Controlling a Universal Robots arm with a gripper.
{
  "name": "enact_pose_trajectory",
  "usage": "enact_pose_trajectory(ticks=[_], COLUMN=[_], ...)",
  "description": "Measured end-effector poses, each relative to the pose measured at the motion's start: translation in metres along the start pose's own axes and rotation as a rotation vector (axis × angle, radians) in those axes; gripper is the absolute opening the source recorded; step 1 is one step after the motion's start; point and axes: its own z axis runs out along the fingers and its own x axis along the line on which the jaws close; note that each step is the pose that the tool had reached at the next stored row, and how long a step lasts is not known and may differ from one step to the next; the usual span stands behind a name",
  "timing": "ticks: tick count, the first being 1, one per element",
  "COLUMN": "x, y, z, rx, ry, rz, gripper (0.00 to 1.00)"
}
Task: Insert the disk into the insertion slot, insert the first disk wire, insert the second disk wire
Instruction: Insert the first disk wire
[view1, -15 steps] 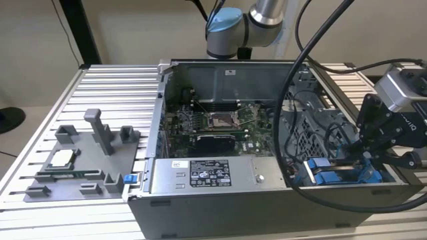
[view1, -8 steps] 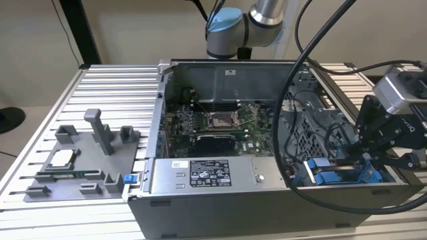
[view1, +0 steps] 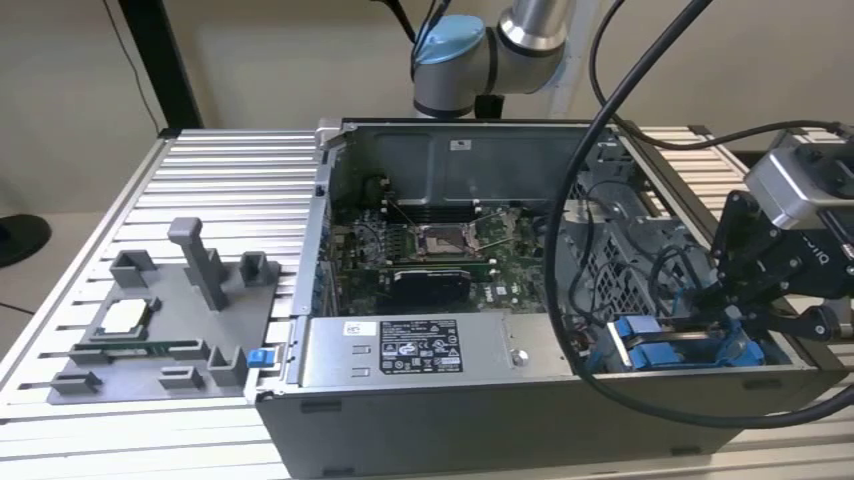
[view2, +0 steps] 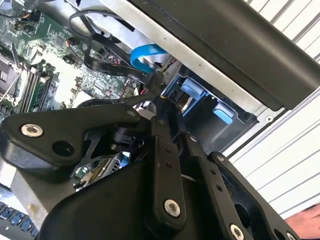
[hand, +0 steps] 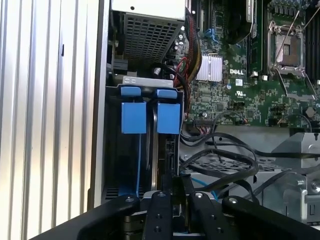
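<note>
Above the slatted metal table (view1: 214, 170), by a beige wall (view1: 267, 60), hangs the tool (view1: 722, 322), grip unclear.

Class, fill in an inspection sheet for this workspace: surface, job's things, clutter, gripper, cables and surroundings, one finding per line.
Surface: slotted aluminium table, carrying an open computer case.
Job's things: insertion slot holds two blue carriers side by side; drive bodies hidden.
Clutter: grey fixture tray with small parts, at the exterior view's left.
Gripper: the gripper sits low at the slot.
Cables: black cables hang across the case; loose black wires lie by the slot.
Surroundings: beige wall, black post.
</note>
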Motion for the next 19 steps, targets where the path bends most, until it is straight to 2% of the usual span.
enact_pose_trajectory(ticks=[12,19], x=[-0.0019,-0.0023], y=[0.0000,-0.0002], z=[0.0004,0.0014], rx=[0.0004,0.0021], ry=[0.0111,0.0125], rz=[0.001,0.001], gripper=[0.00,0.00])
